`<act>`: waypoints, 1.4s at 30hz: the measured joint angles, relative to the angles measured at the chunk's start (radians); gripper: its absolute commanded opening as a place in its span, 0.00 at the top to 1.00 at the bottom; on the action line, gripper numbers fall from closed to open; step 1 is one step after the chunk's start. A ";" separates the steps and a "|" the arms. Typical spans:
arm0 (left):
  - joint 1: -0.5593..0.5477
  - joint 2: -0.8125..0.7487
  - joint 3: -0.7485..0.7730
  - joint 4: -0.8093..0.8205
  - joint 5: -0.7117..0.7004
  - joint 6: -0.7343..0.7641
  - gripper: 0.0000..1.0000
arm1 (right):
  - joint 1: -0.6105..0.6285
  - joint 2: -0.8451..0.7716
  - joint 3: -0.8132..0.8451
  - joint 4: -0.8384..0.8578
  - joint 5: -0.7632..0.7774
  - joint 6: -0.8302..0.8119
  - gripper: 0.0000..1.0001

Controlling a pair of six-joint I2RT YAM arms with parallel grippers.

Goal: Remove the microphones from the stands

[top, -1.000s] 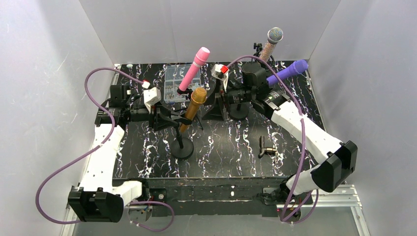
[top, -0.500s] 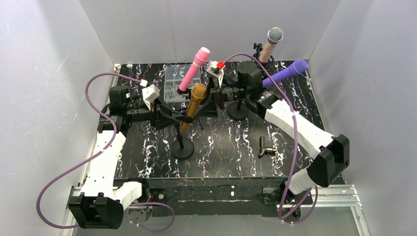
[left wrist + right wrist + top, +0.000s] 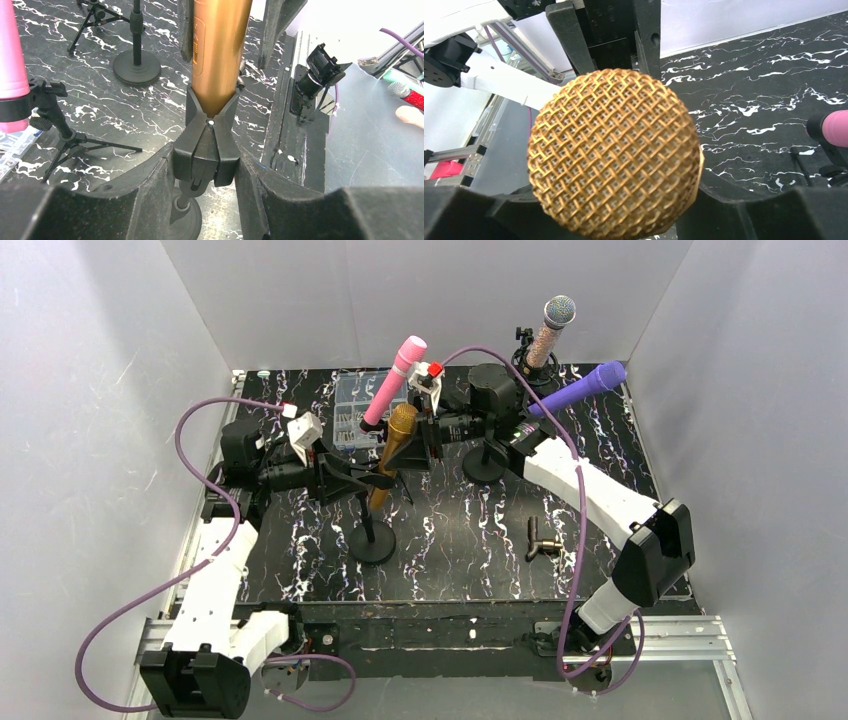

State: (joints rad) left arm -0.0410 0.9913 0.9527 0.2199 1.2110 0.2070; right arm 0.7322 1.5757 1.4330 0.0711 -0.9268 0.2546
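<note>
Left to right. The left gripper (image 3: 342, 480) is pressed together on the black plastic forked clip (image 3: 206, 147) at the top of the slim black stand with a round base (image 3: 372, 545). One finger bears on each flank of the clip, so this arm appears to brace the stand. Seated in the fork is the gold metallic handheld microphone (image 3: 392, 458). Its long axis is tilted: the tail points down toward the near side below the clip, and the body rises toward the far side and slightly to the right. The body is a smooth, tapering, copper-gold barrel wedged between the two prongs. It ends in a rounded gold wire-mesh head (image 3: 614, 150), which looks undented. The right gripper (image 3: 418, 430) reaches in from the right below head height. Its jaws stand on either side of the barrel. Whether they already press on it cannot be told from these views. The right arm is therefore the nearer one to the free upper end. The coming move would likely turn on drawing the microphone up along its own tilted axis, out of the fork, while the clip is held fast. The stand rests on the black white-veined tabletop (image 3: 470, 530).
</note>
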 measured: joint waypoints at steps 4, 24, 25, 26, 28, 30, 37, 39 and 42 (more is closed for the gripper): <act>-0.002 -0.013 -0.019 0.021 -0.004 -0.014 1.00 | 0.003 0.000 0.002 -0.009 0.019 -0.037 0.54; -0.009 -0.048 -0.103 0.029 -0.003 0.036 1.00 | 0.069 0.000 0.085 -0.276 0.143 -0.277 0.98; -0.009 -0.048 -0.103 0.028 -0.003 0.038 1.00 | 0.072 0.000 0.089 -0.285 0.147 -0.286 0.99; -0.009 -0.048 -0.103 0.025 -0.003 0.041 1.00 | 0.076 0.000 0.094 -0.296 0.154 -0.297 0.99; -0.009 -0.048 -0.103 0.013 -0.002 0.055 1.00 | 0.084 0.000 0.103 -0.319 0.171 -0.319 0.99; -0.009 -0.049 -0.104 0.002 -0.002 0.071 1.00 | 0.094 0.000 0.114 -0.346 0.192 -0.343 0.99; -0.011 -0.059 -0.104 -0.039 0.001 0.136 1.00 | 0.120 -0.009 0.140 -0.418 0.252 -0.407 0.99; -0.014 -0.060 -0.104 -0.051 0.003 0.145 1.00 | 0.124 -0.015 0.140 -0.434 0.260 -0.418 0.99; -0.015 -0.059 -0.103 -0.064 0.002 0.149 1.00 | 0.127 -0.017 0.140 -0.444 0.264 -0.424 0.99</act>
State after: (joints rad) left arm -0.0563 0.9325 0.8494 0.1562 1.2133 0.3561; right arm 0.8589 1.5585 1.5734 -0.3725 -0.6624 -0.1692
